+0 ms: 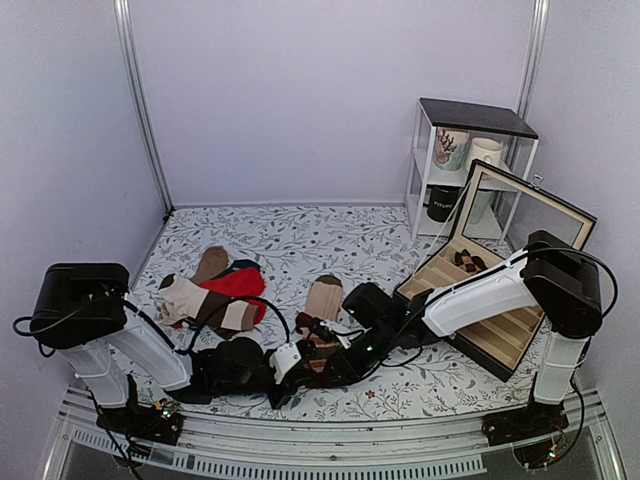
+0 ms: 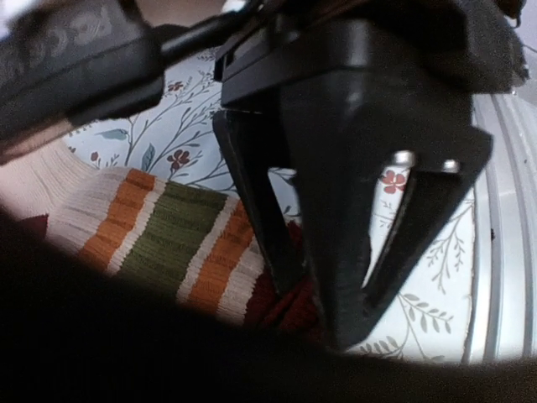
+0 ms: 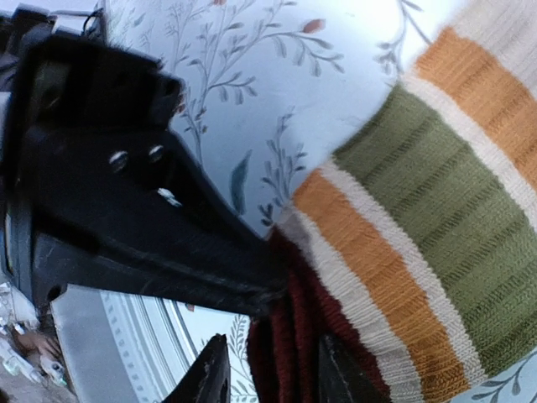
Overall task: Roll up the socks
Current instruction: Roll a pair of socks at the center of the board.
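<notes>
1. Socks (image 1: pixel 322 300) lie on the floral table (image 1: pixel 300 235), near its front edge, between both arms.
2. I see the left gripper (image 3: pixel 264 285) clenched at the maroon cuff (image 3: pixel 289 336).
3. Right gripper (image 3: pixel 273 378) fingers stand parted, straddling that cuff.

Two arms (image 1: pixel 150 345), one shelf (image 1: pixel 475 115), one open box (image 1: pixel 505 340), four cups (image 1: pixel 452 148)

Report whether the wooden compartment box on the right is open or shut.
Open. The box has its glass-paned lid raised behind it, and its rows of wooden compartments lie exposed.
</notes>
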